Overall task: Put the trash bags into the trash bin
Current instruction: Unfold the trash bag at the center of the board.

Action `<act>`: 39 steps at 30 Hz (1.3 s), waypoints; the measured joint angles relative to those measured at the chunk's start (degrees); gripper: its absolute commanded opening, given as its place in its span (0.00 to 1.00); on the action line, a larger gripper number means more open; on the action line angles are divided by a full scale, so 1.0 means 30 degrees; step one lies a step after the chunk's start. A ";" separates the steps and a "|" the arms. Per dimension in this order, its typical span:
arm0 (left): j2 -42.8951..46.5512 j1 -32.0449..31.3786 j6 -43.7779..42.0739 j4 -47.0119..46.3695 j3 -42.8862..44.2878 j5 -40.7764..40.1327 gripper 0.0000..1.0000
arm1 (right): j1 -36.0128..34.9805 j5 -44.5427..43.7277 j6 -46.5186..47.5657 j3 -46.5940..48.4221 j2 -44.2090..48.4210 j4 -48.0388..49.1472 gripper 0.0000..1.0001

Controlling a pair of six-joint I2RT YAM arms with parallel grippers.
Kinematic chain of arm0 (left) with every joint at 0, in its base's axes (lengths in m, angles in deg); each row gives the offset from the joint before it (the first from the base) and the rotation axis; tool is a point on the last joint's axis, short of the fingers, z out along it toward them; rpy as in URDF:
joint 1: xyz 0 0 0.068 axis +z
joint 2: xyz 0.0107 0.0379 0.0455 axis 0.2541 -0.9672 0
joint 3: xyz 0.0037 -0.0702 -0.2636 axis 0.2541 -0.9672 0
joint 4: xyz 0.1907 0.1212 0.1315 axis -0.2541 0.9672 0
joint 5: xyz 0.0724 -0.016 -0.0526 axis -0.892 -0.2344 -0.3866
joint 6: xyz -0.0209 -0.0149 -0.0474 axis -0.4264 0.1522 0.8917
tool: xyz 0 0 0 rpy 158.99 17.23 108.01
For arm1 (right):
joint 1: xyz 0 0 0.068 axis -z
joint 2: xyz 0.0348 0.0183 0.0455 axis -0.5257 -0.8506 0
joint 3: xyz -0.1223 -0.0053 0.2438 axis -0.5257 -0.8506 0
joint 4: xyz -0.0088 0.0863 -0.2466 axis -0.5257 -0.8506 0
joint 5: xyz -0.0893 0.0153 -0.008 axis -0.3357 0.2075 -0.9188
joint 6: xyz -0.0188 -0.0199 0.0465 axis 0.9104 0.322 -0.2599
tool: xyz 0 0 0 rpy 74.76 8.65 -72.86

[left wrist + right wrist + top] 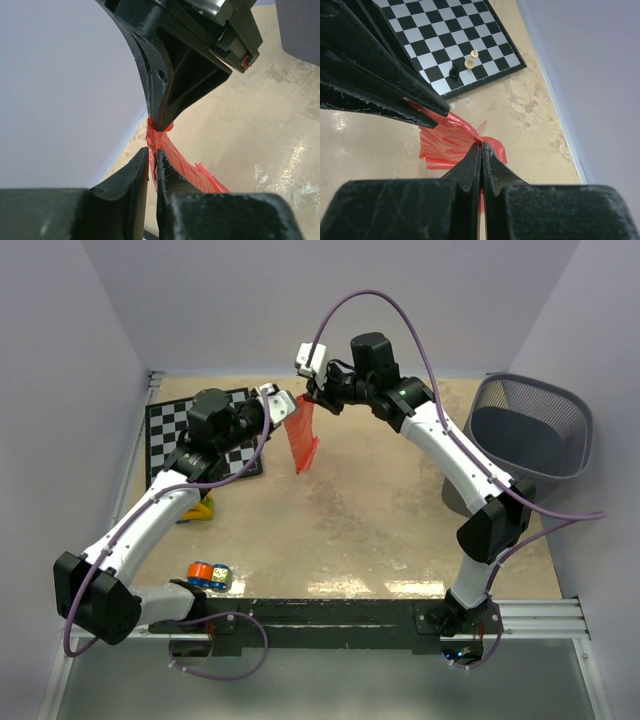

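Both arms are reaching toward the far middle of the table [370,530], about 12 o'clock in the top view, and are holding the trash bag [303,437] up between them. The left gripper [152,159] is pinching the bag's top edge, its jaws pressed together on the red film. The right gripper [481,150] is clamping the same gathered edge just beside it, also squeezed tight. The bag is hanging limp and crumpled below the two grips; whether its lower end is touching the table is hard to tell. The trash bin [530,430] is standing upright at the bag's 3 o'clock, well apart from it. A chessboard [170,435] is lying at the bag's 9 o'clock, partly under the left arm, with a black piece [453,71] and a white piece [471,60] standing side by side on it.
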 measured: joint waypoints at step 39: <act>-0.0729 -0.1574 -1.5824 -0.4488 -0.3235 -0.0219 0.00 | 0.0554 0.2965 0.0583 0.1078 -0.0233 -0.1122 0.00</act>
